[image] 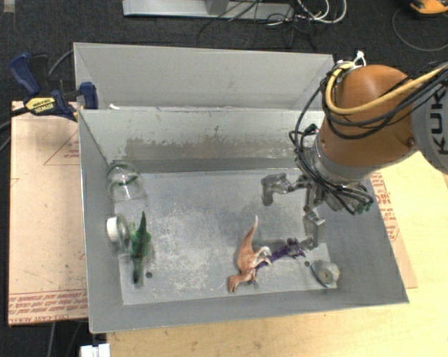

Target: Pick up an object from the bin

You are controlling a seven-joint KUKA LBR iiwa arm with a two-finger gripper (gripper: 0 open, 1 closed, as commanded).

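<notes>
My gripper hangs wide open and empty at lower right, one finger seemingly touching the purple toy (beside the orange dinosaur).

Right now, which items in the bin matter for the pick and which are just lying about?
In play: pincer, open and empty; small purple toy, nearest it, likely target; tan dinosaur beside that.
Lying about: grey disc, green toy figure, white round piece, clear cup.
</notes>
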